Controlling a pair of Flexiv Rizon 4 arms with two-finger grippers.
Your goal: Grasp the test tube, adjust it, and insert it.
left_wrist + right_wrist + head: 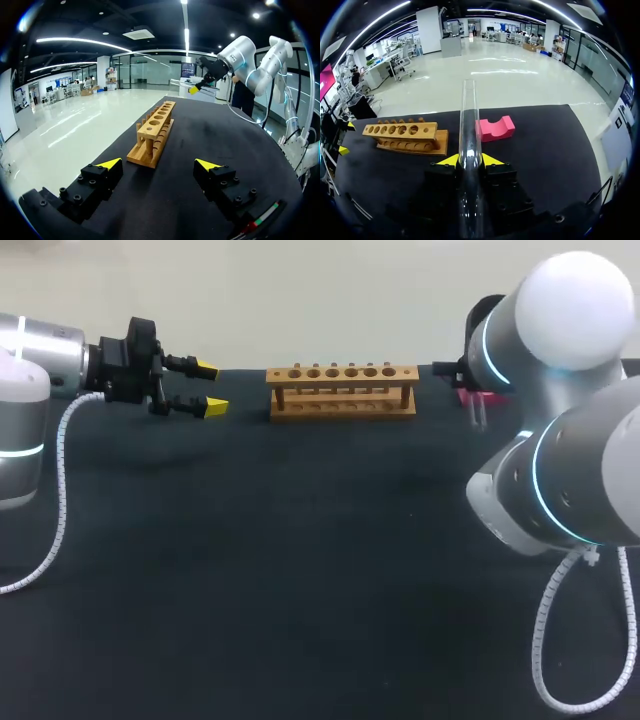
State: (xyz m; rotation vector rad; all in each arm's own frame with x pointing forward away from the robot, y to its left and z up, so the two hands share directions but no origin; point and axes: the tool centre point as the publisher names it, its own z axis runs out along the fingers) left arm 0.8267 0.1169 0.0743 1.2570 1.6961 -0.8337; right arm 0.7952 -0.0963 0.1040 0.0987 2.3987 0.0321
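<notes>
The test tube [469, 125] is pinched between the 2 yellow tips of the right gripper [470, 161], its clear length running straight out ahead of the fingers, above the black table [300, 570]. Just beyond the tips a pink block [496, 129] with a curved notch lies on the table. Beside that block stands the wooden rack [405, 136], its 6 round holes open. Past the rack's other end, the left gripper [210, 388] hangs with its fingers spread wide apart, gripping nothing.
</notes>
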